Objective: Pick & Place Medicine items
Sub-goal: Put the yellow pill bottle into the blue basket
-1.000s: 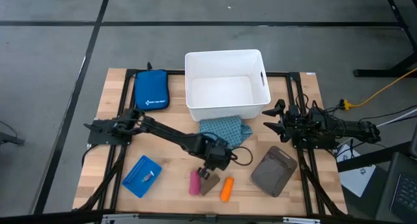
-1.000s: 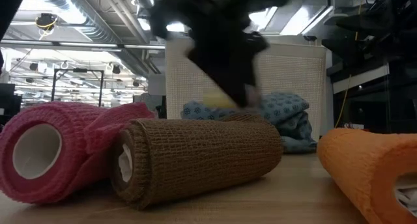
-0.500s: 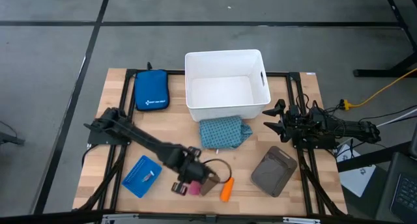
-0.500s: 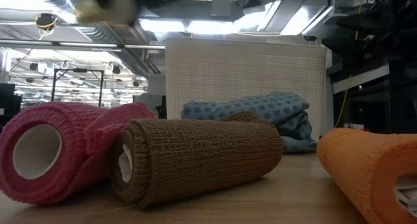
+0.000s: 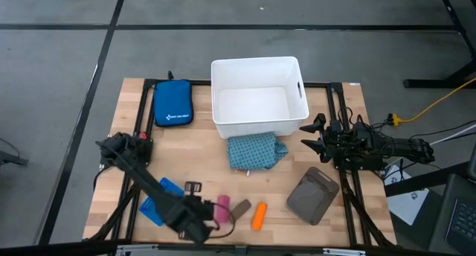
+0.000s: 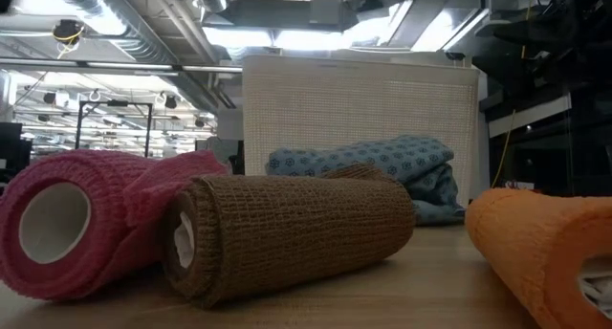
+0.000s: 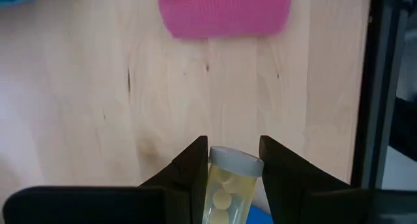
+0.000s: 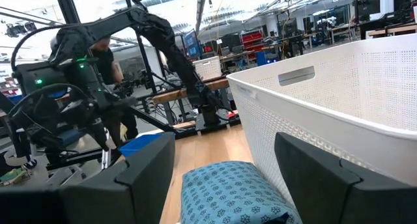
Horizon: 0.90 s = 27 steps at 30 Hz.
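Note:
My left gripper [image 5: 204,211] is at the table's near edge, just left of the pink roll [image 5: 222,206], shut on a small clear vial [image 7: 225,188] of yellow pills. The pink roll [image 6: 67,233], brown roll [image 6: 287,229] and orange roll [image 6: 545,257] lie on their sides in a row on the wood. The teal patterned pack [image 5: 254,150] rests flat just in front of the white bin [image 5: 258,96]. My right gripper [image 8: 225,172] waits open at the table's right side, pointing at the teal pack [image 8: 228,191]. My left gripper pinches the clear vial between its two fingers [image 7: 192,165], on the body just behind the grey cap [image 7: 236,160]. The vial lies along the fingers with the cap end sticking out in front. It is carried above the wood, pointing nearly straight down.
A dark blue zipped pouch [image 5: 172,102] lies at the far left. A light-blue tray [image 5: 158,202] sits under the left arm, and a grey tray [image 5: 312,195] lies near right. The black table frame [image 7: 381,87] runs close by the left gripper.
My left gripper has swung from above the brown roll, near the teal pack, toward the table's near-left corner, passing out of the low view. It has stayed shut on the vial. The rolls and the pack have not moved.

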Tool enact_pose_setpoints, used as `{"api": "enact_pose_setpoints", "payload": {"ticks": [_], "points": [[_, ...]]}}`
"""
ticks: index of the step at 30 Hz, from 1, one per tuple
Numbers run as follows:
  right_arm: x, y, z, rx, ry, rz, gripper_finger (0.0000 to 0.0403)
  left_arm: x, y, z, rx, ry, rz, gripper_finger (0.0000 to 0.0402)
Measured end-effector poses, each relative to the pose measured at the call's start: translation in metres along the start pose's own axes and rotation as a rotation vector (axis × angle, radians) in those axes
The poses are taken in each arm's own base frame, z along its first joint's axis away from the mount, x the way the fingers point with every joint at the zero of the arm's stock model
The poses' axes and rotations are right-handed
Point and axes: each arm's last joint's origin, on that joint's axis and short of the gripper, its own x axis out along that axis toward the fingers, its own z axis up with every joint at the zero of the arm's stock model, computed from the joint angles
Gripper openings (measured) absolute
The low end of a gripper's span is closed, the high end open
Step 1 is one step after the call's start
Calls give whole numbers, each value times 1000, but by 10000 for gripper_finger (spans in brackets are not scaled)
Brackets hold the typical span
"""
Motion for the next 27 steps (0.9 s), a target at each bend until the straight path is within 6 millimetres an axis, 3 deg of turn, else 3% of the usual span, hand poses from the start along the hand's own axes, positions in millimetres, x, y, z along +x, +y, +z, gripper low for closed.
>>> {"api": "enact_pose_setpoints", "payload": {"ticks": [8, 13, 20, 27], "points": [[0, 0, 0, 0, 0, 0, 266, -8, -33, -41, -115, -87, 150, 108], [0, 0, 0, -1, -2, 1, 266, -7, -39, -78, -263, -150, 220, 108], [0, 0, 2, -2, -20, 4, 266, 1, -20, -131, -477, -278, 192, 107], [0, 0, 2, -1, -25, -14, 266, 36, 11, -158, -684, -337, 64, 108]]}}
